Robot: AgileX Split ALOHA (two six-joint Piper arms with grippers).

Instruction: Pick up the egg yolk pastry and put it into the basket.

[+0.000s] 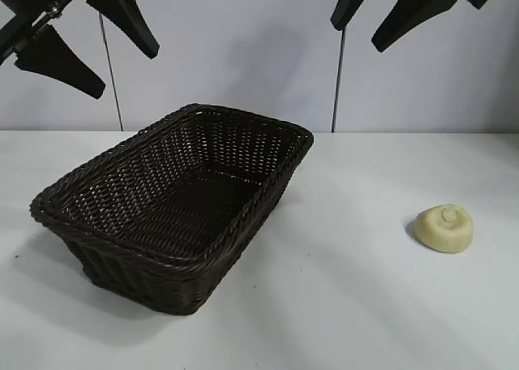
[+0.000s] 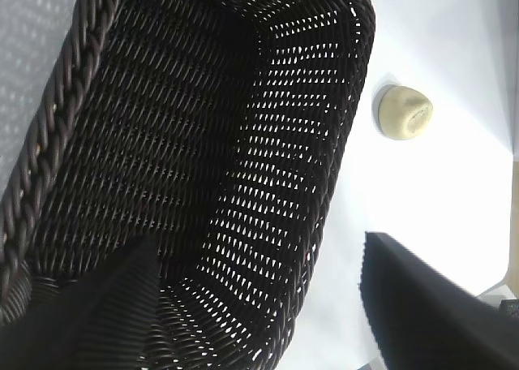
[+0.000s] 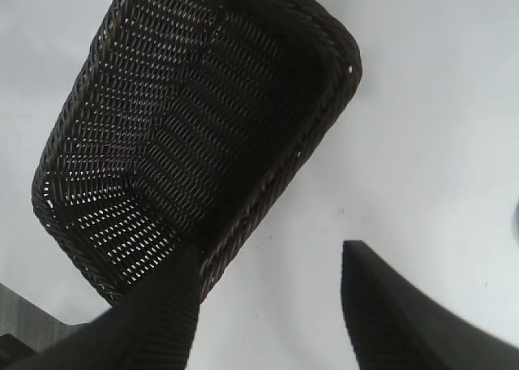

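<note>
The egg yolk pastry (image 1: 443, 227), a small pale yellow domed bun with a knob on top, lies on the white table at the right; the left wrist view also catches the pastry (image 2: 403, 113). The dark brown wicker basket (image 1: 243, 224) stands left of centre with nothing in it, and shows in both wrist views (image 2: 349, 102) (image 3: 328, 102). My left gripper (image 1: 126, 58) hangs high at the upper left, open and holding nothing. My right gripper (image 1: 355, 33) hangs high at the upper right, above and behind the pastry, also open with nothing between its fingers.
A white wall with two thin vertical poles (image 1: 111, 78) (image 1: 338, 78) rises behind the white table (image 1: 340, 305). Bare tabletop lies between the basket and the pastry and along the front.
</note>
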